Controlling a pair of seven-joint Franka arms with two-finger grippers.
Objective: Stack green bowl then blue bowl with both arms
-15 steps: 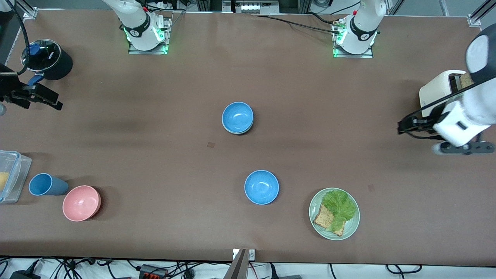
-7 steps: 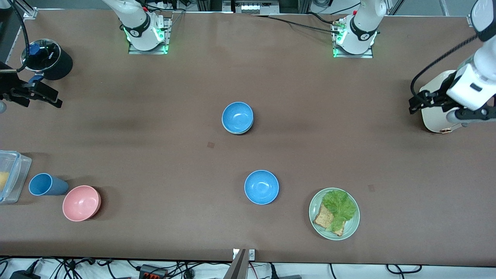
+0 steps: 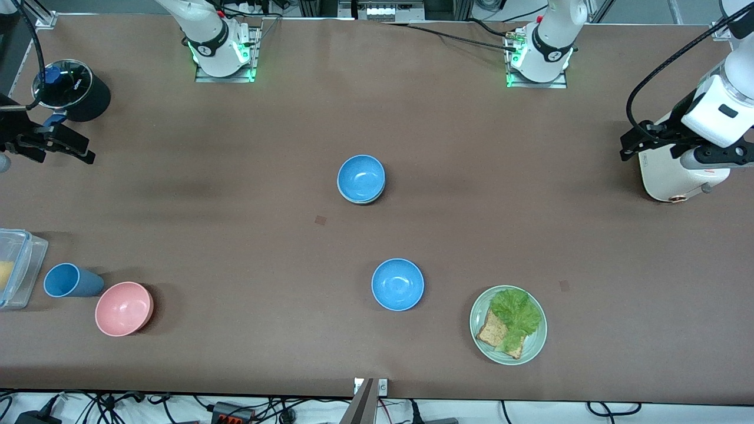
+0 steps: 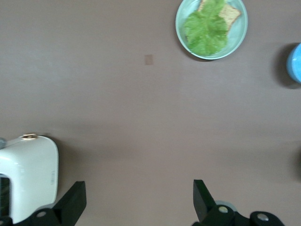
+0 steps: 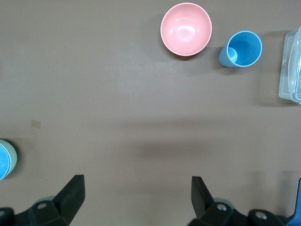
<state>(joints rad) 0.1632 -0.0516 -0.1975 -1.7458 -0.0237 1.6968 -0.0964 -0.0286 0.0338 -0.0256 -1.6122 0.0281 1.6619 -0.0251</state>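
Table of brown, spread under everything, with the stack at its middle taken as landmark: blue bowl nested in green bowl, only a thin sage rim of the lower one showing under the blue. Left arm raised well off toward its own end of the table from the stack, left gripper over the table just beside a white toaster, fingers spread wide, holding nothing. Right arm's black wrist well off toward its own end from the stack, right gripper up over bare table, fingers likewise spread wide, nothing between them. Clear lidded container toward the right arm's end and nearer to the front camera than the stack. Pale green plate with lettuce over bread, nearer than the stack, toward the left arm's end. Black pot farther than the stack, toward the right arm's end. Second blue bowl alone, nearer than the stack. Pink bowl and blue cup standing upright, nearer than the stack, toward the right arm's end.
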